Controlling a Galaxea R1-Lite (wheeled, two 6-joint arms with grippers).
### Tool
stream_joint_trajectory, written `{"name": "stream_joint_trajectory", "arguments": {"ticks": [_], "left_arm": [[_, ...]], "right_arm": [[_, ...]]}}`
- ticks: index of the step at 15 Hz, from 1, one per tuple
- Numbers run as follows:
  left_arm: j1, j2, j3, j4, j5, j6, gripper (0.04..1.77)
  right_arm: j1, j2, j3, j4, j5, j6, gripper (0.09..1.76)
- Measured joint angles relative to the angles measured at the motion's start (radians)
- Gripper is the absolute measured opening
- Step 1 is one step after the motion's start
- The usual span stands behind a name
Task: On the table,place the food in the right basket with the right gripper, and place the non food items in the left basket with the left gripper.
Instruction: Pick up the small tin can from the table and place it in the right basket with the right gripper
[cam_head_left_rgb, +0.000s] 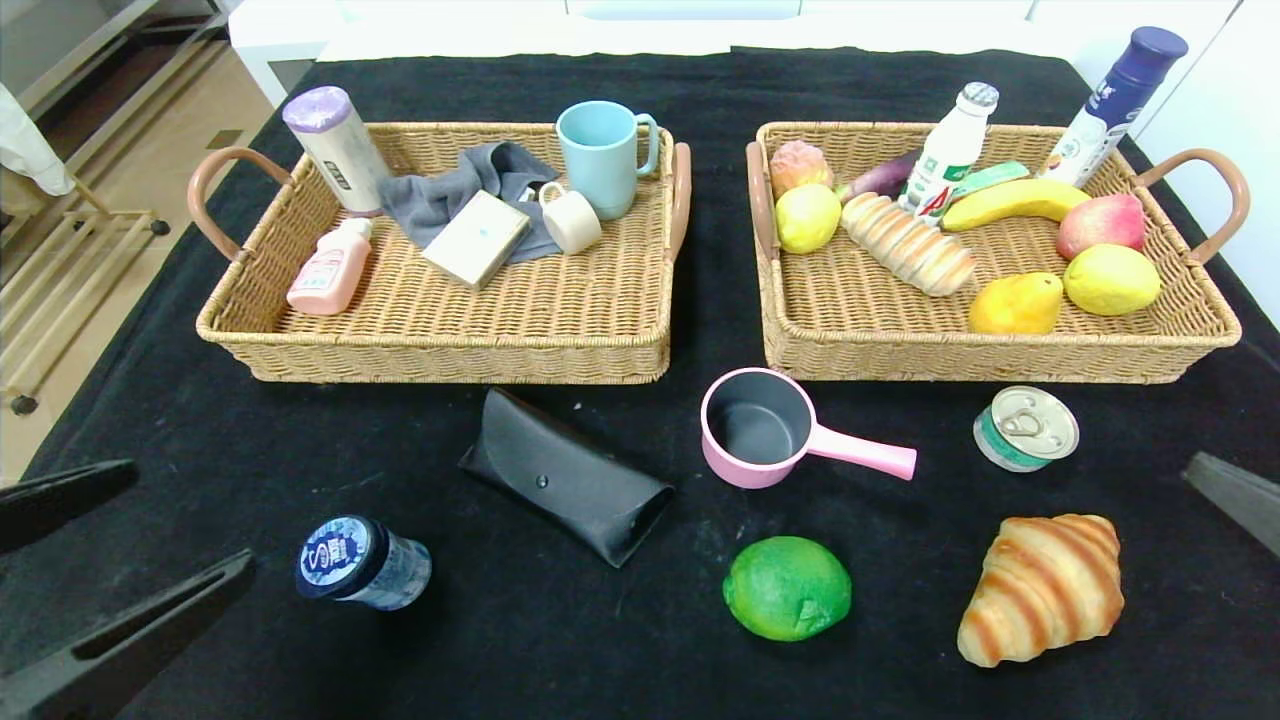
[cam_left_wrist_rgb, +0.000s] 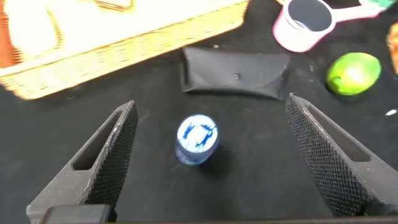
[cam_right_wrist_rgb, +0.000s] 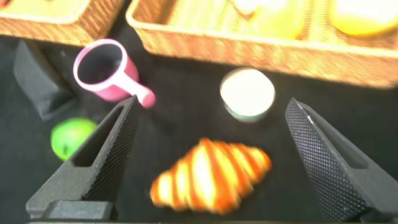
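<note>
Baskets part-filled, six items loose on the cloth

Surface (cam_head_left_rgb: 200, 430) covered in black cloth, white cabinets beyond the far edge, wood flooring and a rack off the left side.

Two wicker baskets side by side at the far half. Left basket (cam_head_left_rgb: 440, 350) holds six things: a tumbler, pink bottle, grey cloth, flat box, blue mug, small white cup. Right basket (cam_head_left_rgb: 1000, 355) holds fruit, a bread loaf, an eggplant, two drink bottles and a green packet.

Loose, near side, one of each: blue-capped jar (cam_head_left_rgb: 362, 562) at left; black glasses case (cam_head_left_rgb: 568, 477) near centre; pink saucepan (cam_head_left_rgb: 772, 427) just right of it; green lime (cam_head_left_rgb: 787, 587) nearest the front edge; tin can (cam_head_left_rgb: 1025, 428) close to the right basket's front wall; croissant (cam_head_left_rgb: 1043, 587) near right.

Left gripper (cam_head_left_rgb: 100, 560) at the near left corner, jaws wide, the jar lying between them in the left wrist view, untouched. Right gripper (cam_right_wrist_rgb: 211, 155) at the right edge, jaws wide, nothing held, to the right of the croissant.

Open cloth between the loose items; a narrow lane separates the baskets.
</note>
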Motion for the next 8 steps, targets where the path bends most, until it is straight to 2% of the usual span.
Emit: {"name": "stream_joint_trajectory", "arguments": {"ticks": [2,6,8], "left_arm": [[-0.039,0.051,-0.024,-0.001,-0.007,0.002,1.72],[-0.157,0.15,-0.09,-0.003,0.0,0.003,1.72],[-0.193,0.193,-0.115,-0.004,0.004,0.004,1.72]], "right_arm": [[0.066,0.072,-0.013,-0.038,-0.054,0.001,1.71],[0.105,0.141,-0.039,-0.04,-0.056,0.001,1.71],[0.127,0.166,-0.04,-0.041,-0.06,0.001,1.71]]}}
